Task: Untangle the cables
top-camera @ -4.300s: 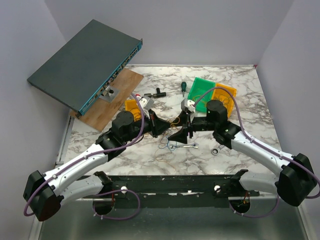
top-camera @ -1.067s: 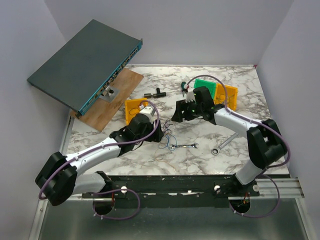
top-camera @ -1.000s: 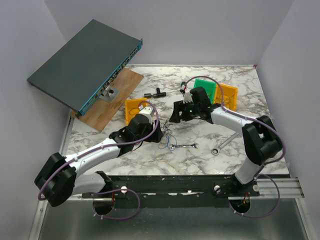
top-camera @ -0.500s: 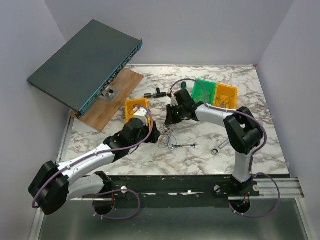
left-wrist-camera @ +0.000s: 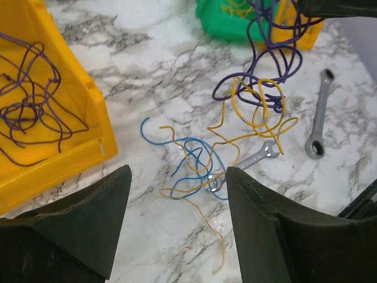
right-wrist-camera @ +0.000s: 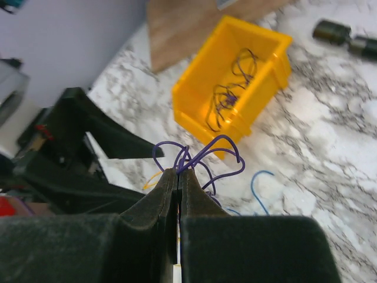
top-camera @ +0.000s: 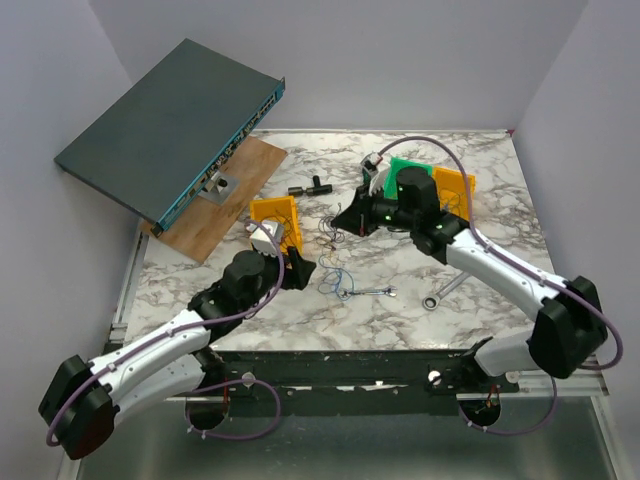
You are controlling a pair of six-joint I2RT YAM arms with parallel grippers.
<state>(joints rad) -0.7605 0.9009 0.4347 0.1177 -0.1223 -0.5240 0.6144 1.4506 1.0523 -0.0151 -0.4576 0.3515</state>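
The cables are thin wires. My right gripper is shut on a purple cable, whose loops stand up past the fingertips. In the left wrist view that purple cable hangs above the table, with an orange-yellow cable caught in its lower loops. A blue cable lies on the marble, crossed with orange strands. My left gripper is open and holds nothing, just short of the blue cable. From above, the right gripper is beyond the bunch and the left gripper to its left.
A small wrench lies under the bunch and a ratchet wrench to its right. A yellow bin with purple wires stands by my left arm. Green and yellow bins stand behind the right arm. A network switch rests on a wooden board at far left.
My right gripper has shut on the purple cable and lifted it, moving slightly forward. The left arm has drawn back toward the near left, its gripper now open.
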